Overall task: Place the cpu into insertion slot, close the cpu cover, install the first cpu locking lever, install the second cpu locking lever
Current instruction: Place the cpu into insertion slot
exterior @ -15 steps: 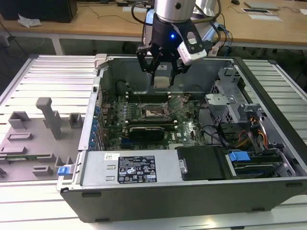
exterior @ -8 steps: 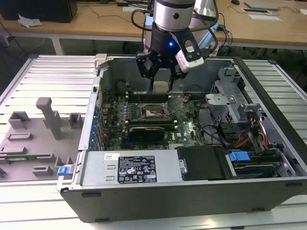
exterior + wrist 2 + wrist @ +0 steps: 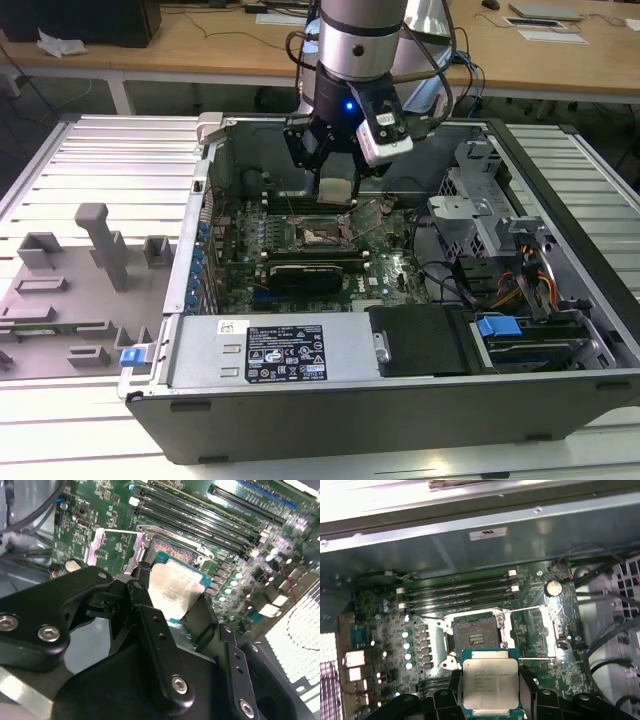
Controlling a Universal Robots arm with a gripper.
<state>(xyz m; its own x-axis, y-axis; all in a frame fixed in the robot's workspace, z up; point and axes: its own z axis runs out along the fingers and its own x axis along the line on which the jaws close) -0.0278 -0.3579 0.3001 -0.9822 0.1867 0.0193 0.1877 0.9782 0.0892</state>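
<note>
**CPU held above open socket: not yet seated**

We find the pincer (image 3: 170, 600) pinching the cpu (image 3: 490, 682) by two opposite edges, one black finger (image 3: 150, 625) on each side. The pale metal top faces up and is uncovered in both wrist views. The chip hangs flat over the motherboard (image 3: 390, 270) inside the open computer case (image 3: 400, 420), which lies on the slatted bench (image 3: 100, 150). It is just beside the insertion slot (image 3: 472, 637) and does not touch it.

The slot sits in the middle of the board, near the long memory slots (image 3: 465, 592) and towards the case's far wall in the exterior view. Its pin field is bare. The cpu cover (image 3: 552, 627) lies swung open to one side of the slot, clear of it. The thin wire rods (image 3: 530, 609) along the cover appear to us to be the locking levers, and they are unlatched.

We judge the cpu to be light, thin and stiff. Its metal top looks smooth, so a loose grip could let it slip or tilt. The contacts underneath and the socket pins are likely fragile and would not tolerate scraping or a skewed drop. We assess the present hold on the outer edges as the correct one, since it keeps the fingers off both faces. The grasping step of the task is complete; the seating is not.
</note>
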